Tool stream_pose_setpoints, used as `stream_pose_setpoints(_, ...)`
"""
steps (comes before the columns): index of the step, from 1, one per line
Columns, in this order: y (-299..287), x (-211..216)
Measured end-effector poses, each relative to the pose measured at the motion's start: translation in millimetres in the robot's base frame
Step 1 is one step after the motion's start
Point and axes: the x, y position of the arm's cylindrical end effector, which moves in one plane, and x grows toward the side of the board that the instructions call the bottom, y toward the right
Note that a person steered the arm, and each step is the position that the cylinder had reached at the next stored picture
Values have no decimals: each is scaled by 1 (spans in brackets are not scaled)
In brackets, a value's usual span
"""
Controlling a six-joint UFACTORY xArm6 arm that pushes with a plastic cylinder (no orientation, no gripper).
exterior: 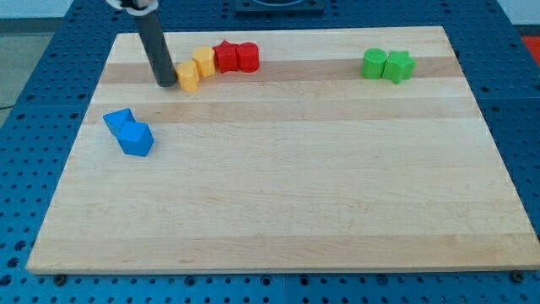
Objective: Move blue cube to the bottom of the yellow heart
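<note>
Two blue blocks lie touching at the view's left: one (119, 121) higher and to the left, and a chunkier, cube-like one (136, 138) lower and to the right. Two yellow blocks sit near the top left, one (187, 76) lower and one (203, 61) higher; I cannot tell which is the heart. My tip (166, 84) rests on the board right against the left side of the lower yellow block. It is well above and to the right of the blue blocks.
Two red blocks (226, 57) (247, 57) sit in a row right of the upper yellow block. Two green blocks, one cylinder-like (374, 63) and one star-like (399, 66), lie at the top right. The wooden board's (278, 211) edge runs close behind the top blocks.
</note>
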Motion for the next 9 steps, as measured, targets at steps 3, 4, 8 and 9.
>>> stream_pose_setpoints(3, -13, 1)
stream_pose_setpoints(4, -85, -9)
stream_pose_setpoints(8, -66, 110)
stream_pose_setpoints(9, -66, 121)
